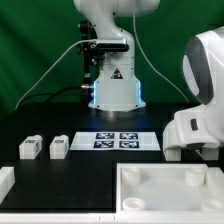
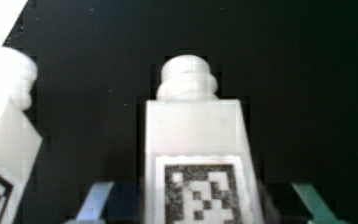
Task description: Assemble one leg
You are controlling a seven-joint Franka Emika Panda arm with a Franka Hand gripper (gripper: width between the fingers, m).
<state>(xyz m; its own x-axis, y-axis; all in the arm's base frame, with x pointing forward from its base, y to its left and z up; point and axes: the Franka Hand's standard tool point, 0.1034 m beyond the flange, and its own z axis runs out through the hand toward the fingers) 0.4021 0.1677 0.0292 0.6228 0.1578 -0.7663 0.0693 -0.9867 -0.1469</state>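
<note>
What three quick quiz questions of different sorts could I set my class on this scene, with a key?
1. True or false: the marker board carries four tags.
2. In the exterior view, how many tagged legs lie to the exterior view's left of that board? A one, B two, C five.
3. Fill in: in the wrist view, the leg between the pincer's fingers bears a black-and-white square ____.
Key: 1 true; 2 B; 3 tag.

Black tabletop [image 1: 60,115] — robot base [image 1: 115,92] stands at the back. Marker board [image 1: 118,139] lies flat mid-table. To the exterior view's left of it, two posts side by side, not touching: outer leg [image 1: 28,148], inner leg [image 1: 58,147]. Big white panel [image 1: 150,190] in front — white piece [image 1: 5,181] at the left edge.
</note>
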